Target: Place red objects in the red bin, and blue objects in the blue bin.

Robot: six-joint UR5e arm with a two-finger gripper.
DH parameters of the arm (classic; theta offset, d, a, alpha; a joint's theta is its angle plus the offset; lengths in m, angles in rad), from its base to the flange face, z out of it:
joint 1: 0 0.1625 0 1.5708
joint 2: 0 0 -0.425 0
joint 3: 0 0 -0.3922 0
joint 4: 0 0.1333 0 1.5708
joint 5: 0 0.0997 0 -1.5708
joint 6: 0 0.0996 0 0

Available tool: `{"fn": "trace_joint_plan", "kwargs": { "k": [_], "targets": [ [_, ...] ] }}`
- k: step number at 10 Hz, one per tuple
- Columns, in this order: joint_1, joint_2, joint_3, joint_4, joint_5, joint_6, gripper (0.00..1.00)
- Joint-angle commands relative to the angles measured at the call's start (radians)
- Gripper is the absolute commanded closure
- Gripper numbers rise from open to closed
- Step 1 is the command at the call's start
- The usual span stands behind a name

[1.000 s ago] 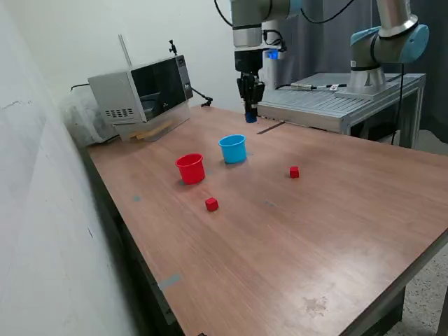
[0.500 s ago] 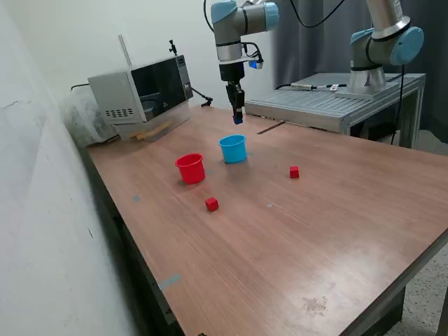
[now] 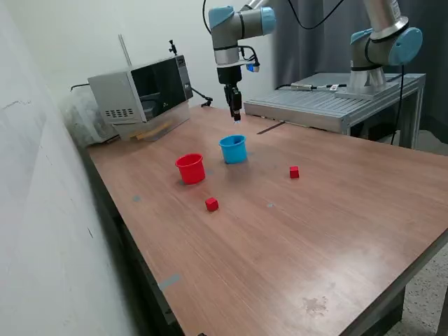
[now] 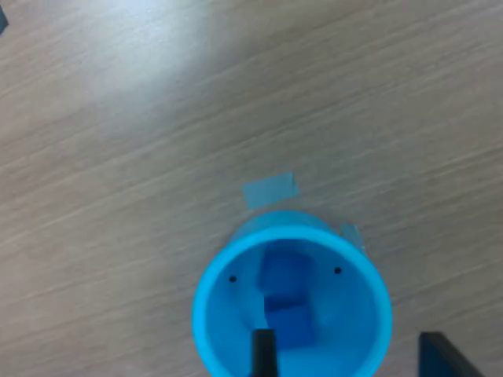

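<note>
- The hand [image 3: 236, 116] hangs above the blue cup [image 3: 233, 149], well clear of its rim. In the wrist view its two fingers [image 4: 264, 353] stand apart with nothing between them, so it is open and empty.
- The wrist view looks straight down into the blue cup [image 4: 292, 302]; dark blue cubes [image 4: 288, 314] lie on its floor. There seem to be two, one partly over the other, but the blur makes the count unsure.
- Two red cubes are still out on the worktop [image 3: 336, 231]: one [image 3: 211, 204] just in front of the red cup [image 3: 190, 169], the other [image 3: 294, 171] well off to the exterior view's right of the blue cup.
- Judging by this, the blue share looks done and the red cubes come next. To do that well, I would lift straight clear of the blue cup first, so a finger does not tip it, then centre the open fingers over one red cube and come down square to its faces.
- The cube by the red cup sits close to that cup; the fingers should close across the sides that face away from it.
- Against the picture from a second ago, the arm has swung toward the exterior view's left, from beyond the blue cup to over it. The cups and red cubes lie where they were.
</note>
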Motion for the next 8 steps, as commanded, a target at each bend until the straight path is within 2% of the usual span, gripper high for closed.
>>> {"fn": "trace_joint_plan", "kwargs": {
  "k": [1,3,4,8],
  "targets": [
    [0.000,0.000,0.001,-0.006,0.002,0.000,0.00],
    [0.017,-0.015,0.021,-0.005,0.001,0.000,0.00],
    [0.061,-0.056,0.050,0.000,0.002,0.000,0.00],
    [0.337,-0.239,0.119,0.012,0.002,0.001,0.00]
  ]
}}
